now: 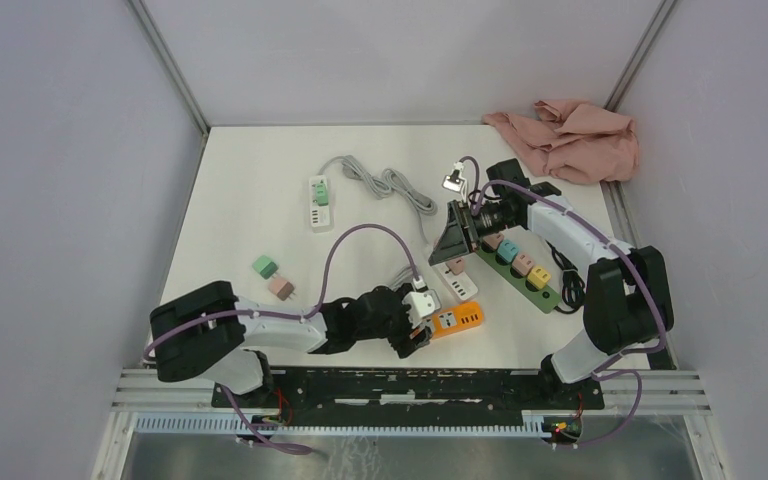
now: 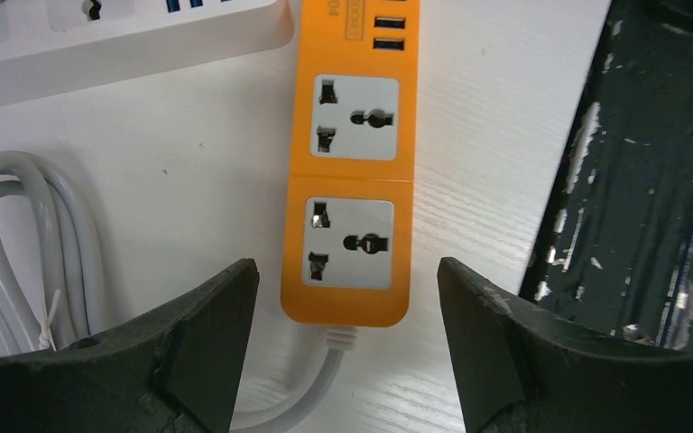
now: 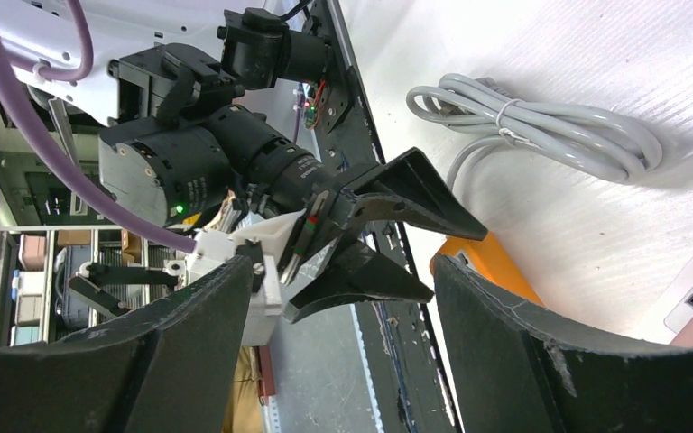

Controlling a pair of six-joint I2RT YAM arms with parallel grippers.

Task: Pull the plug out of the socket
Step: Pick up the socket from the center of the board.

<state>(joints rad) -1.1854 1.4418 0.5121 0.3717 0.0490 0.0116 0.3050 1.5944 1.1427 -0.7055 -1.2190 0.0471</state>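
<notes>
Guessing the pink plug (image 1: 455, 267) just beyond the orange strip (image 2: 347, 180) is light rigid plastic, pinch its sides; left gripper (image 2: 347, 269) gapes empty.

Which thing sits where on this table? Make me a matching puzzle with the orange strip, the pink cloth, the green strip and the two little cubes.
Things:
1. orange strip
2. pink cloth
3. green strip
4. two little cubes

Places:
A. far right corner of the table
B. left side, plugged into nothing
C. between the open fingers of the left hand
D. right side, with coloured plugs in it

Pairs: 1-C, 2-A, 3-D, 4-B.
</notes>
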